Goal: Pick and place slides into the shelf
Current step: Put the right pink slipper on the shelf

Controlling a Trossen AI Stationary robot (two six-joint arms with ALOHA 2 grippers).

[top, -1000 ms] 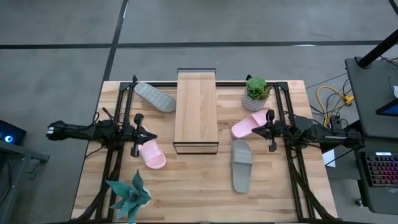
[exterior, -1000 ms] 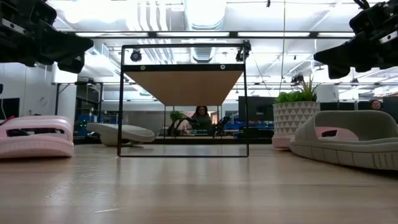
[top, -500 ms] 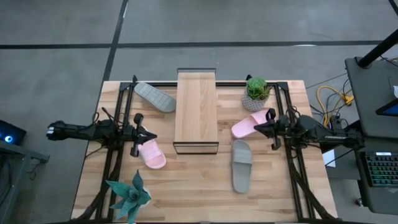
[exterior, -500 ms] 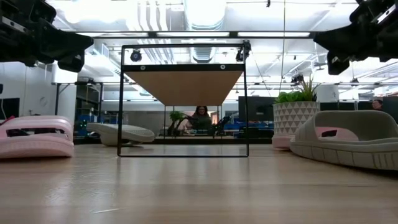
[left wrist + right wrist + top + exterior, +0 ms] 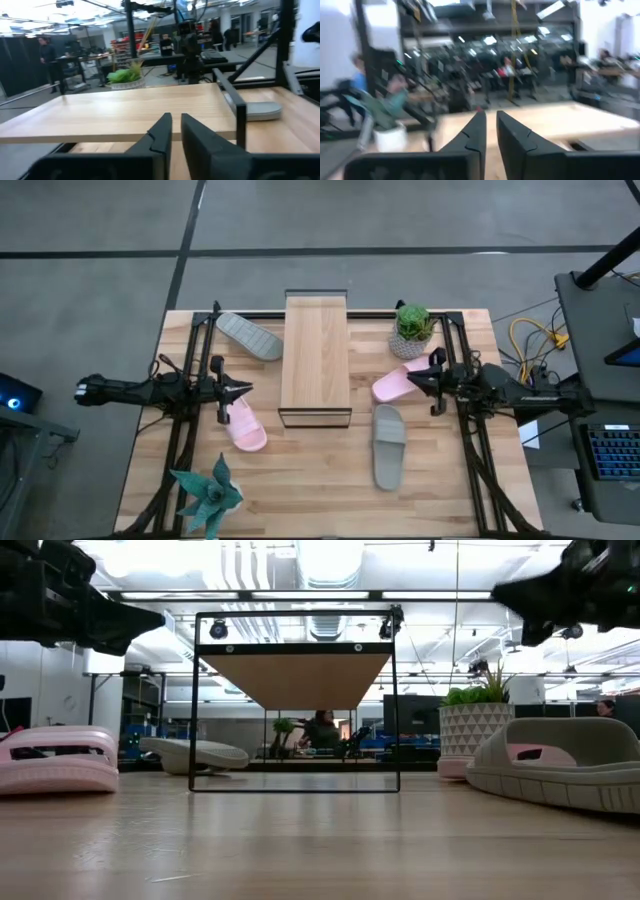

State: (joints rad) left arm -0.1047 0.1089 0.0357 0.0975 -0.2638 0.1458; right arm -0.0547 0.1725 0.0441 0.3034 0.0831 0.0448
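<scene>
Shelf: the long rack with a light wood plank top and thin black metal frame (image 5: 315,358) stands at the middle of the desk, running from the far edge toward the centre; nothing lies on its plank.
Grey slides: one grey rubbery sandal (image 5: 249,335) lies near the far left corner, just beside the shelf's left side; the other grey sandal (image 5: 388,445) lies right of centre, toward the near edge, close to the shelf's near right corner.
Pink slides: one pale pink sandal (image 5: 243,426) lies left of the shelf's near end; the other pale pink sandal (image 5: 401,380) lies between the shelf and the right edge.
Left gripper: the left gripper (image 5: 238,389) hangs above the desk at the left side, over the far end of the nearer pink sandal, fingers (image 5: 160,132) nearly together with a thin gap, holding nothing.
Right gripper: the right gripper (image 5: 415,379) hovers over the right-hand pink sandal, fingers (image 5: 476,131) almost closed, holding nothing.
Around: a green plant in a white patterned pot (image 5: 412,328) stands near the far right corner, just beyond that pink sandal; a teal spiky plant (image 5: 208,495) sits at the near left corner.
Desk: the light wooden tabletop (image 5: 310,490) carries all of this.
</scene>
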